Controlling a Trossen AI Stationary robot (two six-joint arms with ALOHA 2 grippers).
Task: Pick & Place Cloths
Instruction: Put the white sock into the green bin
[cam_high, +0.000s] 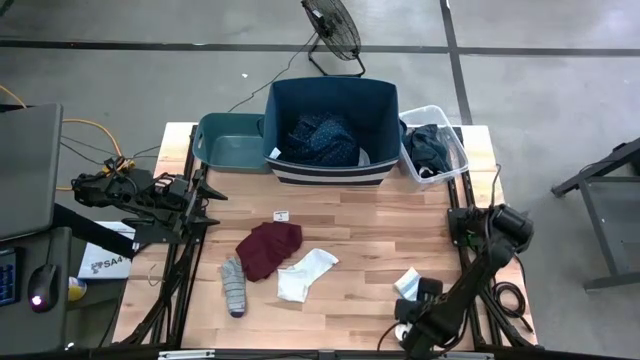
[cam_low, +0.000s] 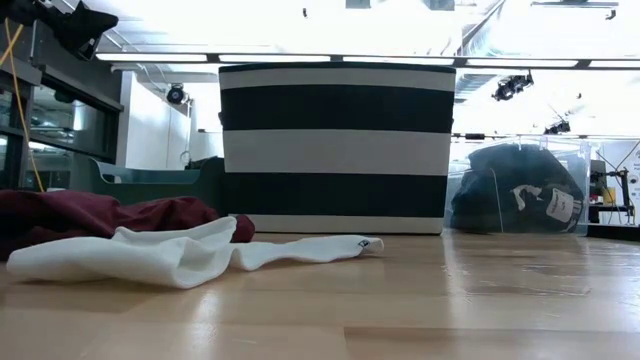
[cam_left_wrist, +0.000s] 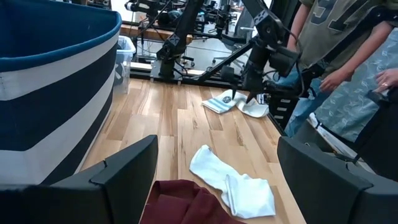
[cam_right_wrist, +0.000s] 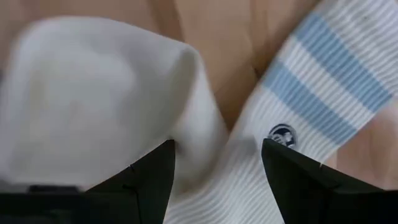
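From above, your right gripper (cam_high: 410, 318) sits low at the wooden worktop's (cam_high: 350, 215) near right corner, over a white sock with pale blue stripes (cam_high: 407, 283). Your left gripper (cam_high: 205, 190) waits at the left edge, fingers spread wide.

At table height, you see a plain white sock (cam_low: 170, 252) lying against the maroon cloth (cam_low: 110, 215).

In your right wrist view, the fingers (cam_right_wrist: 149, 180) stand apart, straddling the striped sock (cam_right_wrist: 292, 118), not yet closed on it.
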